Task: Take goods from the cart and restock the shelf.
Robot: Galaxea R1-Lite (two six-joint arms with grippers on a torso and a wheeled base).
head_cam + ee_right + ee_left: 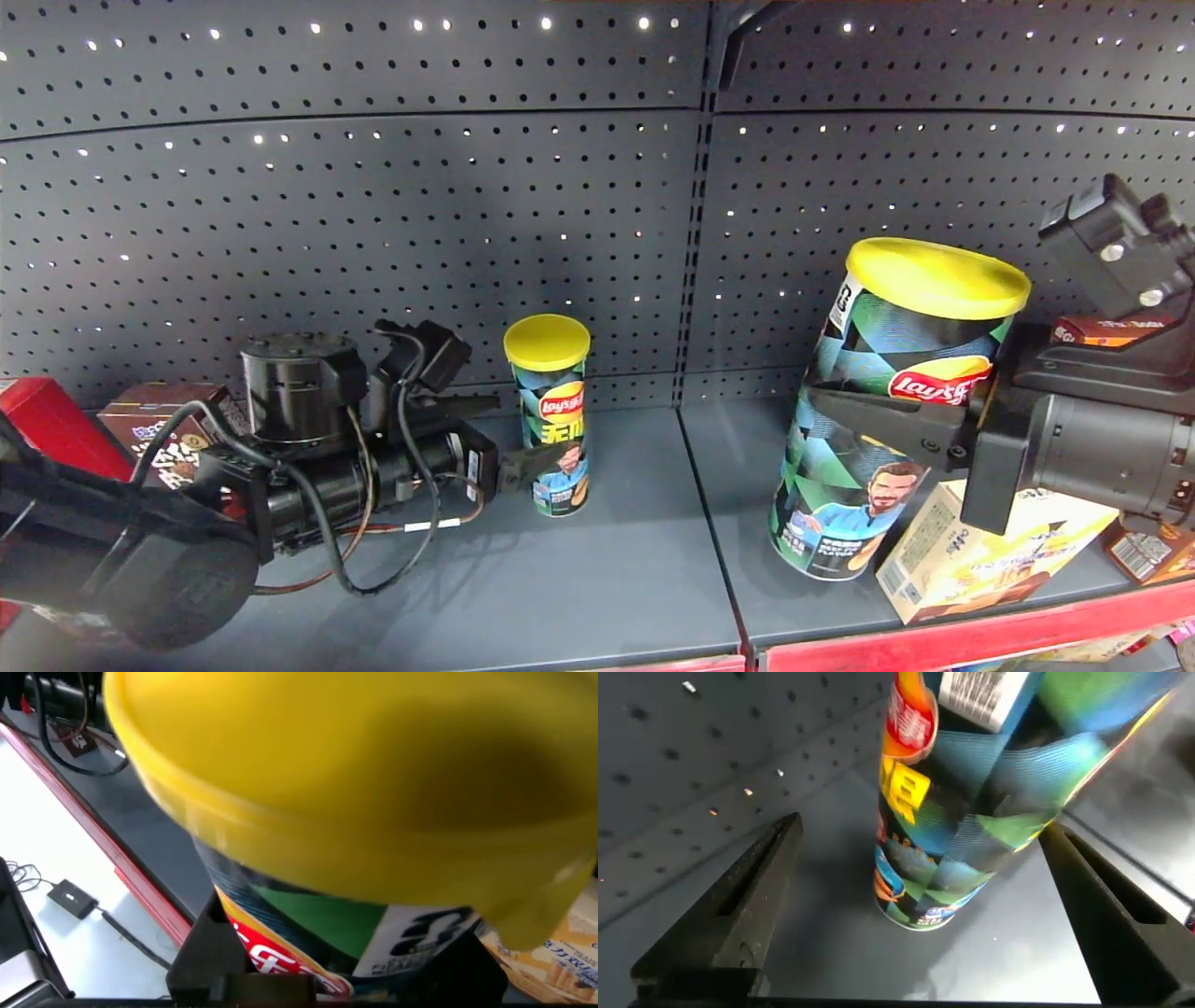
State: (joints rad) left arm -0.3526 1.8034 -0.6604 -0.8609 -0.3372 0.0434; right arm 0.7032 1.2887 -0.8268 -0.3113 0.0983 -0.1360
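Two cardboard crisp cans with yellow plastic lids and green-and-blue printed sides matter here. The standing can [553,420] is upright on the dark grey metal shelf [607,579] at the middle of the head frame. It is set back near the perforated back panel [373,233] with its label facing out, as stocked goods should sit. The left gripper [523,429] lies level, coming in from the lower left, its jaws apart on either side of this can and clear of it.

The held can [840,504] leans at the right of the frame, clamped at mid-body in the jaws of the right gripper [873,415], which enters level from the right edge. I judge that this grip leaves the base free for setting down. Whether the base touches the shelf, I cannot tell. A cream cardboard carton [980,560] lies just beside it, at lower right.
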